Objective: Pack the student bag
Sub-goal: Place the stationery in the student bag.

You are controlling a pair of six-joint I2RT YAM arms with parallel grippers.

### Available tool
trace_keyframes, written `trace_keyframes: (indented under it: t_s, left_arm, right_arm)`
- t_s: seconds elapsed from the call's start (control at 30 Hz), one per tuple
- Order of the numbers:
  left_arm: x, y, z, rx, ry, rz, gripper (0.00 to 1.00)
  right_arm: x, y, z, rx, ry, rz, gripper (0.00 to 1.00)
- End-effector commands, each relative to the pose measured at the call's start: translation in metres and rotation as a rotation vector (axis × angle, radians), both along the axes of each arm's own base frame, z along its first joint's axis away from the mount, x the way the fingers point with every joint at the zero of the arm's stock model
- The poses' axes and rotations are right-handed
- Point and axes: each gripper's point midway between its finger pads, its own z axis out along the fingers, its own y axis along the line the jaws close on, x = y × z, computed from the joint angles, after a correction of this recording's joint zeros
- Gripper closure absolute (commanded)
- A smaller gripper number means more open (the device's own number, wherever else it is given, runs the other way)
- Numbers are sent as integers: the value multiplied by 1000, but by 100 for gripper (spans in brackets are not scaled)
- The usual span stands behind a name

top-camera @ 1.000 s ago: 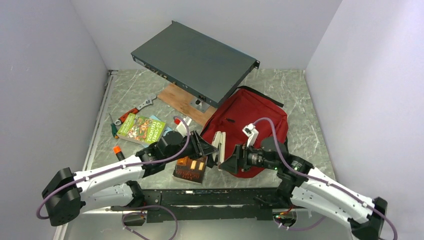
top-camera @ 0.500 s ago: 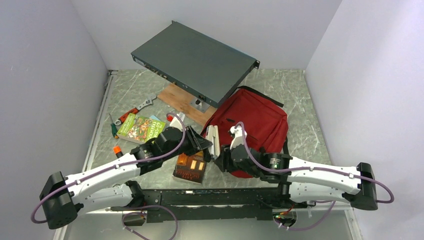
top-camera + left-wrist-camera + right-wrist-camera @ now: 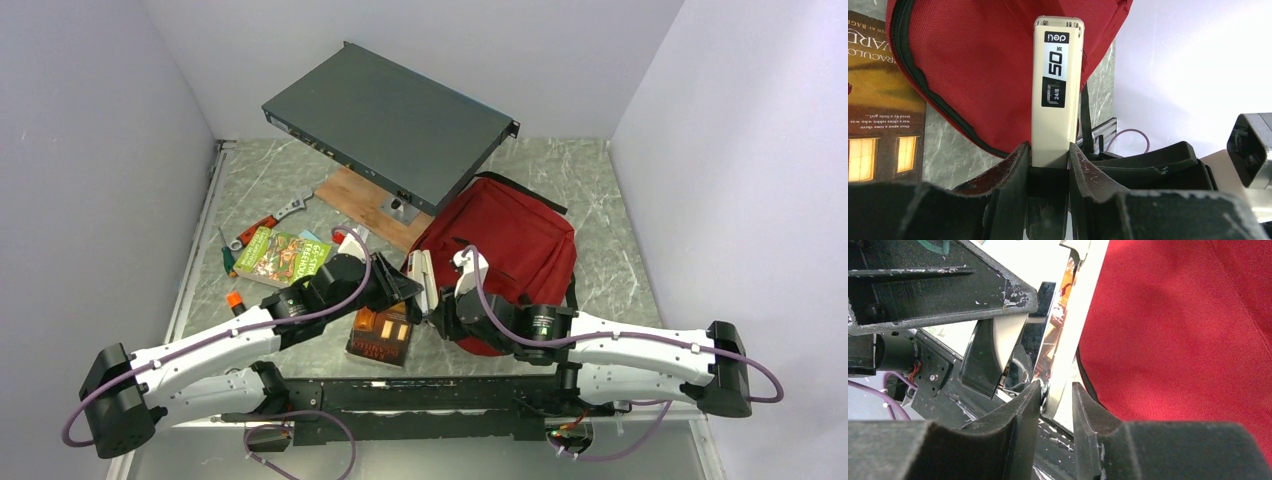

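- Where the two arms meet near the front of the table [image 3: 620,250], a cream stapler [image 3: 1057,90] is held in the left gripper, printed label facing the left wrist camera.
- Left gripper [image 3: 1049,150]: jaws narrow, clamped on the stapler's near end.
- Right gripper [image 3: 1056,390]: jaws narrow, still closing, one finger on each side of the same stapler.
- Red backpack [image 3: 510,250]: lying right of centre, just behind the stapler, far corner beside the grey metal box [image 3: 390,125].
- Dark paperback [image 3: 380,335]: flat beside the backpack's near-left edge.
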Motion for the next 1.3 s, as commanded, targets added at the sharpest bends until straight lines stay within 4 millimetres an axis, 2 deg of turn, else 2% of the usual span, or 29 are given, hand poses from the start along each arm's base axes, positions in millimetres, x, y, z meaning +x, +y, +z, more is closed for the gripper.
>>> trace_keyframes:
  t_s: [0.0, 0.17, 0.27, 0.37, 0.43, 0.57, 0.67, 0.77, 0.87, 0.9, 0.97, 1.03, 1.13, 1.2, 1.27]
  left_arm:
    - [4, -11, 52, -141, -63, -9, 100]
    - [2, -14, 51, -149, -63, -24, 100]
    - [2, -16, 50, -157, -65, -32, 100]
    - [1, -18, 49, -152, -75, -51, 98]
    - [1, -17, 45, -101, -85, -66, 83]
    - [2, -15, 40, -45, -105, -81, 36]
    - [1, -16, 33, -28, -143, -108, 19]
    - [-3, -26, 37, -66, -229, -197, 7]
    - [-6, -43, 44, -105, -329, -287, 5]
    - [-4, -49, 46, -101, -366, -310, 7]
    - [2, -61, 47, -83, -411, -308, 17]
    - [9, -73, 50, -70, -455, -269, 21]
    - [15, -87, 56, -77, -501, -202, 24]
    - [23, -88, 60, -98, -512, -154, 26]
    - [31, -84, 58, -84, -485, -109, 25]
  right_arm:
    - [10, 11, 24, 69, -59, -16, 72]
    - [10, 13, 19, 85, -54, -22, 79]
    - [11, 13, 18, 97, -50, -32, 100]
    - [12, 10, 16, 124, -33, -57, 100]
    - [14, 4, 14, 133, -11, -89, 100]
    - [22, -21, 7, 127, 15, -175, 100]
    - [31, -53, 5, 106, 33, -251, 100]
    - [34, -97, -2, 67, 45, -356, 100]
    - [37, -143, -5, 12, 35, -477, 100]
    - [38, -157, -5, -1, 37, -528, 100]
    - [43, -156, -3, 4, 27, -517, 100]
    - [51, -164, -4, -36, 62, -563, 100]
    - [62, -154, -10, -2, 130, -494, 100]
    - [57, -140, -18, 53, 205, -413, 100]
    - [44, -135, -33, 49, 277, -382, 100]
